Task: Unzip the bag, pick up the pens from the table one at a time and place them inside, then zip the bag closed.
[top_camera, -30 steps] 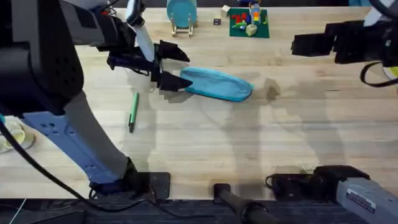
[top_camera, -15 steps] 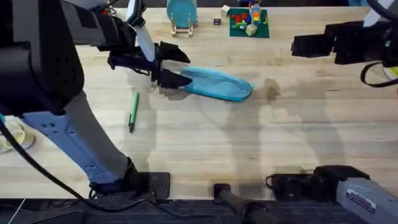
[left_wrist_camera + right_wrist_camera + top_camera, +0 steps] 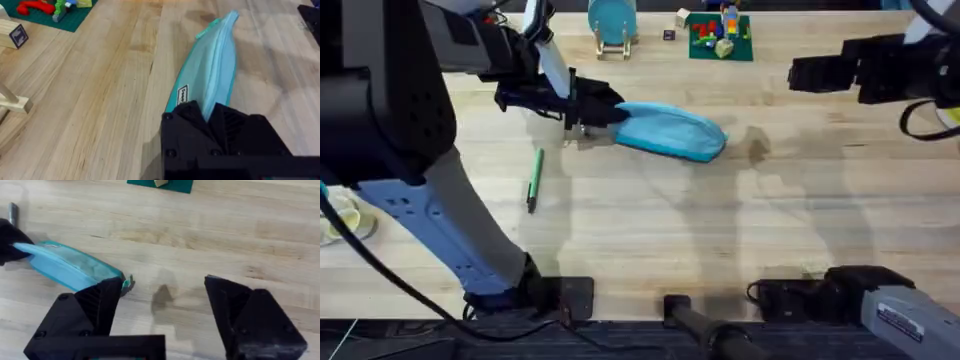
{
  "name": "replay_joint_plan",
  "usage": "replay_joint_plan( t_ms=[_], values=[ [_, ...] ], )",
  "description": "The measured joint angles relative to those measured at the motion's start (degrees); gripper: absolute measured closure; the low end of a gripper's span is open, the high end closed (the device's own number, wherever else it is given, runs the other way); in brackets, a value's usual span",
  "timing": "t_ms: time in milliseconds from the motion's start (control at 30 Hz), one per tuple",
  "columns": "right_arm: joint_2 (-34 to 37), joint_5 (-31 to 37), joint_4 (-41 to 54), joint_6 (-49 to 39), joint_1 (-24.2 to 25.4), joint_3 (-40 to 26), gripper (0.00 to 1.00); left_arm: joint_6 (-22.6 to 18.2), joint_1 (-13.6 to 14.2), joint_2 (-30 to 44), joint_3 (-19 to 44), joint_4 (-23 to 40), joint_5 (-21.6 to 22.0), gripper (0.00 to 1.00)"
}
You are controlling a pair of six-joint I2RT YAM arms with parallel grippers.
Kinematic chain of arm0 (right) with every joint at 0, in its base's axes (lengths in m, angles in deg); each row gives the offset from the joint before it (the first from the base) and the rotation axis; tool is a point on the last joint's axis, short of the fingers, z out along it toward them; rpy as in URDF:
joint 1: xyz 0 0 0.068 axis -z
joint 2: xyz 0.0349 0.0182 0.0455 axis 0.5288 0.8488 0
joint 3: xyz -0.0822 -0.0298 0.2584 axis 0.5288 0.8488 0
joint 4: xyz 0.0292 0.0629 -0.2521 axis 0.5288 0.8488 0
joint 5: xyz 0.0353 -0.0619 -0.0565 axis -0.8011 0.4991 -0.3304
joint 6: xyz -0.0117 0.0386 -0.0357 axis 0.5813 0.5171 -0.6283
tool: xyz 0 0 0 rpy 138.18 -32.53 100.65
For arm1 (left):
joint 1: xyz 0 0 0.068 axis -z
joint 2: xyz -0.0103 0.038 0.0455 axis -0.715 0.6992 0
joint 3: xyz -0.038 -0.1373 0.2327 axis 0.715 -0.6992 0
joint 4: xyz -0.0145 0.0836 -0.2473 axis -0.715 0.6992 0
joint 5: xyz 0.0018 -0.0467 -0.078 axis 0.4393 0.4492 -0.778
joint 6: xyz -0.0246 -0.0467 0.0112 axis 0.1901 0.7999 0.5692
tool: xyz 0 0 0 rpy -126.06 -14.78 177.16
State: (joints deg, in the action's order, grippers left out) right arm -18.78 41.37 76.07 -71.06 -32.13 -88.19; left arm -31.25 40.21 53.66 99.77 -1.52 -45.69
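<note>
Where the left arm reaches across the table (image 3: pixel 650 230), a green pen (image 3: pixel 533 178) lies alone on the bare wood at the left, well apart from the bag (image 3: pixel 670 131) and pointing roughly toward and away from the arm bases. A grey stub, probably part of the left gripper (image 3: pixel 13 213), shows near the bag's held end in the right wrist view.

Just right of the green pen and farther back, the left gripper (image 3: pixel 588 117) sits at the bag's left end. Its black fingers (image 3: pixel 195 117) are pressed together on that end, the light blue fabric running out from between them in the left wrist view. The bag lies flat on the table, its long axis running left to right with the right end slightly nearer the bases.

Behind the bag, at the far edge, stand a teal round object on a wooden stand (image 3: pixel 611 22) and a green baseplate with toy bricks (image 3: pixel 721 38).

At the far right, the right gripper (image 3: pixel 800 72) hovers above the table, well apart from the bag. Its fingers (image 3: pixel 107 300) stand wide apart with nothing between them.
</note>
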Motion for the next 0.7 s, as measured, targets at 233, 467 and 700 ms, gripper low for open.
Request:
replay_joint_plan(
  t_ms=[233, 467, 700],
  values=[
    [0.0, 0.0, 0.02, 0.0, 0.0, 0.0, 0.004, 0.0, 0.0, 0.0, 0.0, 0.0, 0.0, 0.956],
    [0.0, 0.0, 0.0, 0.0, 0.0, 0.0, 0.004, 0.0, 0.0, 0.0, 0.0, -0.06, 0.02, 0.957],
    [0.0, 0.0, 1.13, -4.25, 0.0, 0.0, 0.004, 0.02, 0.0, 0.0, 0.0, -0.07, 0.04, 0.957]
  ],
)
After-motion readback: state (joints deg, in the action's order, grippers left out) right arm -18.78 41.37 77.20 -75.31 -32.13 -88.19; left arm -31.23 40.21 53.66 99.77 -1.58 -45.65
